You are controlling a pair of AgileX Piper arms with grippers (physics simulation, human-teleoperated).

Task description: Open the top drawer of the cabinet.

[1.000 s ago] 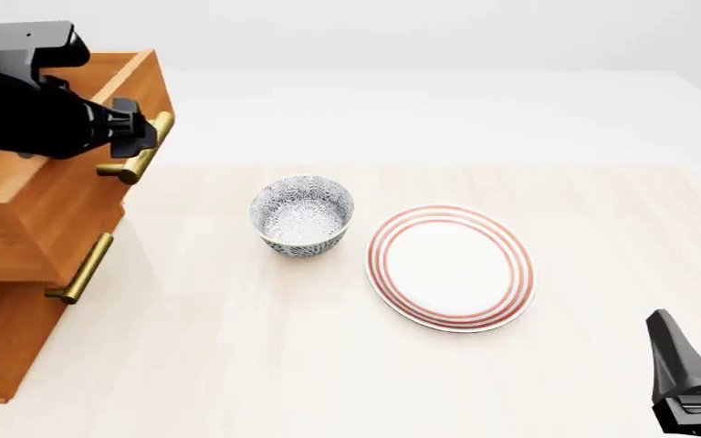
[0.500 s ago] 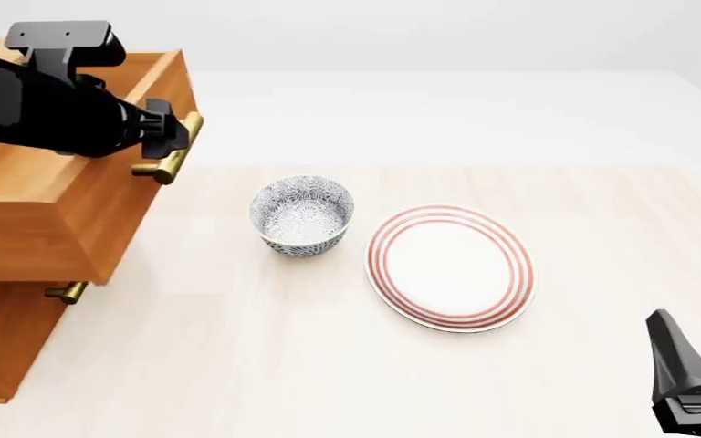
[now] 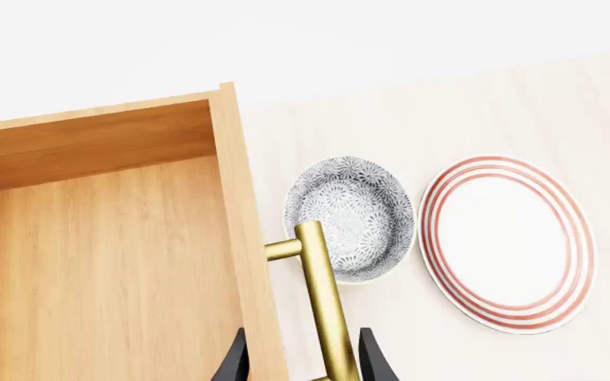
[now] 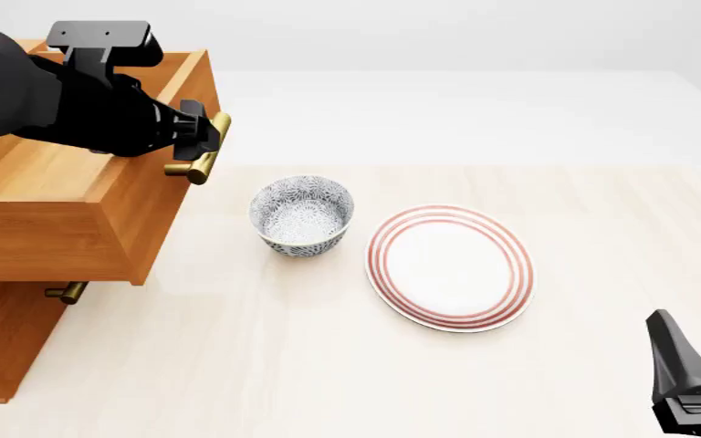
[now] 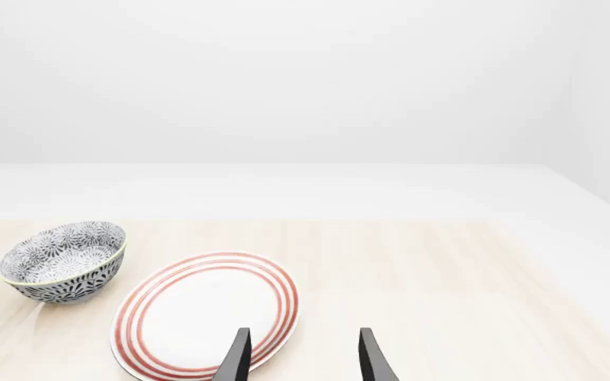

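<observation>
The left gripper (image 4: 204,135) is open around the brass bar handle (image 3: 326,305) of the top drawer (image 4: 95,214); in the left wrist view the bar runs straight between the two black fingertips (image 3: 234,361), close to the right one, with a wide gap to the left one. The top drawer stands pulled well out of the cabinet (image 4: 4,342) at the table's left edge, its open box jutting far beyond the cabinet's front and showing a bare wooden floor inside. Below it, the end of a lower drawer's brass handle (image 4: 67,293) peeks out under the overhanging box.

Just beside the drawer's front, toward the right, a patterned blue-and-white bowl (image 4: 302,215) stands upright on the pale wooden table (image 4: 326,365), apart from the handle. A white plate with red rings (image 4: 449,266) lies near the bowl's right, not touching it.

The right gripper (image 5: 302,357) hovers low at the table's near right corner, its jaws parted with nothing between them, pointing toward the plate.
</observation>
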